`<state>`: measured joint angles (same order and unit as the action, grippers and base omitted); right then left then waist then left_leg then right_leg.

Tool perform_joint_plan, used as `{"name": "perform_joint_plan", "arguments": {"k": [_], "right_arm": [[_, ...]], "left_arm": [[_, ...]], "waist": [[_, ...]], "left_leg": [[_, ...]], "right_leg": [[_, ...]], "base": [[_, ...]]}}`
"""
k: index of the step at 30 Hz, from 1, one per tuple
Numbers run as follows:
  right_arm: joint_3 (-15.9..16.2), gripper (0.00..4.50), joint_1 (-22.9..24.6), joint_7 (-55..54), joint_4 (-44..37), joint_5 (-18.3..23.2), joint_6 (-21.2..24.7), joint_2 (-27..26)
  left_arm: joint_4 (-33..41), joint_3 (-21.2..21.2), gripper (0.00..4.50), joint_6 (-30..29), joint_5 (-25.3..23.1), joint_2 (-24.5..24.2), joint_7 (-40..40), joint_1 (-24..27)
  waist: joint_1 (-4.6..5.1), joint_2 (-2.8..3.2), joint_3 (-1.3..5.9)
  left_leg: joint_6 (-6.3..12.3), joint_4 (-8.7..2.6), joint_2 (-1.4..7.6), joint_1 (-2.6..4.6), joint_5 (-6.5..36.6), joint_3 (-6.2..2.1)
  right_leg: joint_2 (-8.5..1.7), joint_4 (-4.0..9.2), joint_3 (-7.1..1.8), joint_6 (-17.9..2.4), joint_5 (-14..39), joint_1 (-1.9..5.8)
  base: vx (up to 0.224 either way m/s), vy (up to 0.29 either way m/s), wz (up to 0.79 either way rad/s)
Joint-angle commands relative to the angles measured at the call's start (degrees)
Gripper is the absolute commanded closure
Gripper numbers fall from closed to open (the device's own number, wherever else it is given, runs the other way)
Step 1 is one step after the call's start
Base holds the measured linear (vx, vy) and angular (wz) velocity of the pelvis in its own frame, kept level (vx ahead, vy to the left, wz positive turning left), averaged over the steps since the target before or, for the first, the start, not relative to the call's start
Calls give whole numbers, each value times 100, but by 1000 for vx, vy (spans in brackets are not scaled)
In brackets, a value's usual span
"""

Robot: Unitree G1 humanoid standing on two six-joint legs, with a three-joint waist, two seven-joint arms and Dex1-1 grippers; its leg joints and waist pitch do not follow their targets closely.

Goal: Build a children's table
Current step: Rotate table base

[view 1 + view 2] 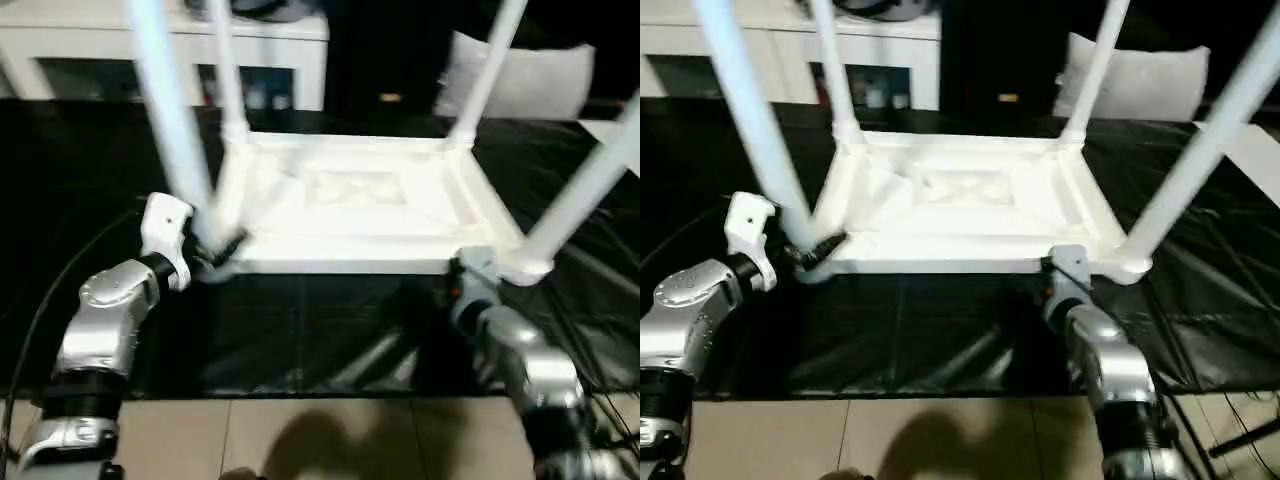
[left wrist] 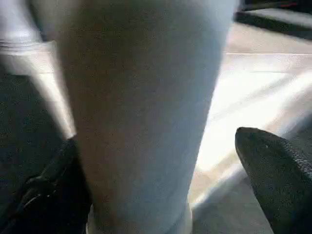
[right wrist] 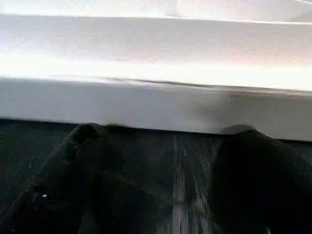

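The children's table [image 1: 350, 205] is lying upside down on a black sheet [image 1: 300, 330] that is covering a work table, its ribbed underside facing up and its four legs rising from the corner sockets; the near-left leg [image 1: 170, 110] and the near-right leg [image 1: 590, 185] are slanting outward toward the picture edges, and the two far legs are standing behind them. The left gripper [image 1: 805, 255] is reaching in at the near-left corner, its fingers [image 2: 273, 170] spread wide with the base of the near-left leg standing between them; whether the pads are touching the leg cannot be told. The right gripper [image 3: 165, 146] is sitting low at the near edge of the top [image 3: 156, 102], close to the near-right corner; its fingers are standing wide apart with their tips right at the white rim, holding nothing. A white cabinet [image 1: 150, 50] with glass doors is standing beyond the sheet on the far left; a pale grey cushion [image 1: 520, 80] is leaning in the background on the far right; beige floor tiles [image 1: 320, 440] are showing in front of the sheet.
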<state>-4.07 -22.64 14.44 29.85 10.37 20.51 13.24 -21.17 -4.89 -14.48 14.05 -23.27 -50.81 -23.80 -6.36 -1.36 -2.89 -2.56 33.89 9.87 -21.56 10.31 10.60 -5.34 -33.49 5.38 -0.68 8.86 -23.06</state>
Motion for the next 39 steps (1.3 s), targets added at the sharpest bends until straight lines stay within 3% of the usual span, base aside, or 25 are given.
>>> {"name": "perform_joint_plan", "arguments": {"k": [1, 2, 5, 9, 10, 15, 18, 20, 26, 27, 31, 35, 39], "right_arm": [[-116, 0, -211, 84, 365, -28, -254, 82], [-127, 0, -336, 111, 594, -47, -347, 104], [-93, 0, -472, 183, 821, -75, -477, 113], [45, 0, -802, 458, 1215, -133, -725, 47], [89, 0, -854, 503, 1260, -158, -758, 28], [341, 0, -1145, 968, 1630, -264, -1151, -156], [397, 0, -1187, 1090, 1688, -268, -1244, -223], [479, 0, -1251, 1318, 1831, -322, -1458, -354], [529, 0, -1308, 1387, 2074, -432, -1733, -526], [520, 0, -1304, 1418, 2097, -436, -1769, -540], [480, 0, -1244, 1508, 2159, -431, -1884, -529], [329, 0, -1206, 1384, 2269, -452, -2010, -446], [39, 0, -1017, 1186, 2077, -336, -2282, -162]], "left_arm": [[608, 553, 1, -477, 451, 64, -856, 69], [854, 717, 1, -646, 613, 103, -1080, 109], [892, 889, 1, -658, 636, 260, -1095, 57], [1249, 1489, 1, -698, 685, 683, -1251, 63], [1381, 1618, 1, -735, 715, 763, -1260, 88], [2162, 2099, 1, -1166, 864, 1065, -1248, 173], [2253, 2136, 1, -1240, 926, 1156, -1205, 152], [2302, 2187, 1, -1306, 997, 1313, -1112, 78], [2255, 2289, 1, -1296, 821, 1473, -906, 32], [2280, 2297, 1, -1313, 805, 1478, -896, 35], [2105, 2228, 1, -1110, 614, 1654, -472, -69], [1884, 2131, 1, -822, 392, 1797, -118, -162], [1713, 2056, 1, -345, 3, 1775, 333, -168]], "waist": [[16, 8, 371], [22, -20, 339], [18, -29, 333], [46, -81, 337], [81, -121, 347], [206, -150, 346], [256, -174, 348], [299, -185, 342], [310, -153, 332], [299, -125, 331], [240, -133, 341], [210, -139, 328], [164, -129, 339]], "left_leg": [[-232, -475, 355, 157, 1433, -121], [-236, -479, 352, 182, 1542, -89], [-232, -486, 344, 142, 1614, -107], [-216, -473, 339, 109, 1613, -120], [-201, -461, 345, 97, 1534, -122], [-35, -419, 338, 66, 1251, -86], [55, -407, 335, 44, 1144, -85], [90, -400, 339, 69, 1222, -77], [41, -417, 361, 100, 1372, -90], [37, -419, 360, 105, 1375, -92], [64, -413, 366, 112, 1290, -73], [27, -421, 356, 118, 1469, -81], [23, -426, 365, 114, 1452, -94]], "right_leg": [[-462, 277, -321, -1107, 1452, 228], [-414, 314, -329, -1101, 1529, 193], [-438, 333, -336, -1028, 1696, 239], [-448, 360, -345, -908, 2010, 270], [-448, 334, -342, -938, 1950, 282], [-417, 311, -343, -1113, 1645, 300], [-404, 303, -338, -1136, 1585, 313], [-390, 315, -334, -1148, 1703, 289], [-378, 335, -335, -1132, 1837, 262], [-375, 329, -336, -1142, 1803, 260], [-366, 307, -347, -1212, 1476, 275], [-384, 357, -340, -1113, 1820, 272], [-384, 361, -338, -1002, 1787, 277]], "base": [[0, 0, 0], [0, 0, 0], [0, 0, 0], [0, 0, 0], [0, 0, 0], [0, 0, 0], [0, 0, 0], [0, 0, 0], [0, 0, 0], [0, 0, 0], [0, 0, 0], [0, 0, 0], [0, 0, 0]]}}
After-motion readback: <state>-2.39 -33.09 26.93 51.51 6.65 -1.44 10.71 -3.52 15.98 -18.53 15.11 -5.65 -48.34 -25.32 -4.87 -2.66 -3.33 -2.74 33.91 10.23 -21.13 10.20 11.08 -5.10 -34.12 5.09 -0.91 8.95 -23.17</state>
